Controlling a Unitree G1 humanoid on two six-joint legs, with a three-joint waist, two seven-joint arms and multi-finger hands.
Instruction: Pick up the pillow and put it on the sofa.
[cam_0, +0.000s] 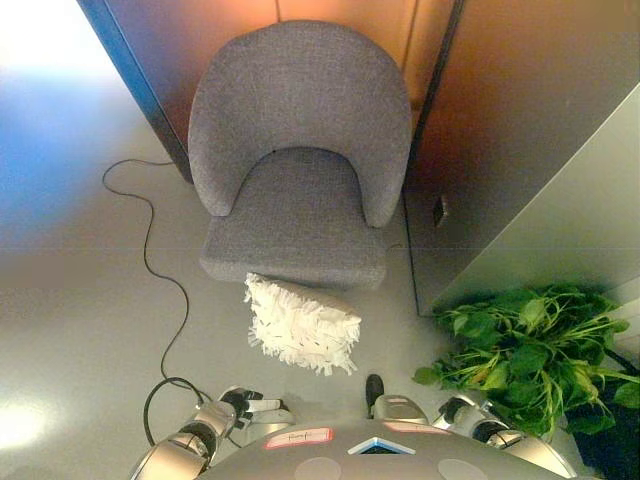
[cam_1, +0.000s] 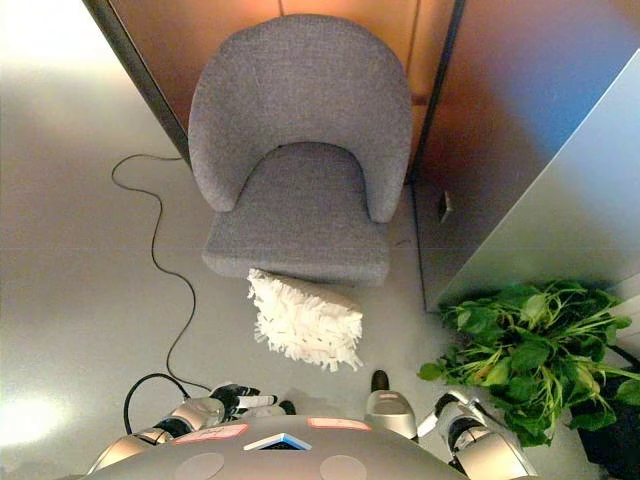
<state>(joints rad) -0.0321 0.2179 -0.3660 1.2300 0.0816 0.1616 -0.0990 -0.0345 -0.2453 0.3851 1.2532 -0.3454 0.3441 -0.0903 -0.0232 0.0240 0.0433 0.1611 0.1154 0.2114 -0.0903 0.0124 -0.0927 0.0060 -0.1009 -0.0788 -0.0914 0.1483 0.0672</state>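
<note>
My right hand (cam_1: 452, 412) sits mostly hidden low down, so I cannot tell how its fingers lie. The plant (cam_0: 520, 355) is cut off at the right edge. The pillow (cam_0: 303, 324) covers the sofa's (cam_0: 297, 170) lower front.

We find no readable text, labels, numbers or signs beyond the red-edged labels on the robot's body: none on the grey fabric tub-shaped sofa (cam_0: 297, 150), none on the white shaggy pillow (cam_0: 303, 324).

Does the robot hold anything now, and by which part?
Nothing is held. The pillow lies on the floor before the sofa; the left hand and right hand are low, apart from it.
</note>
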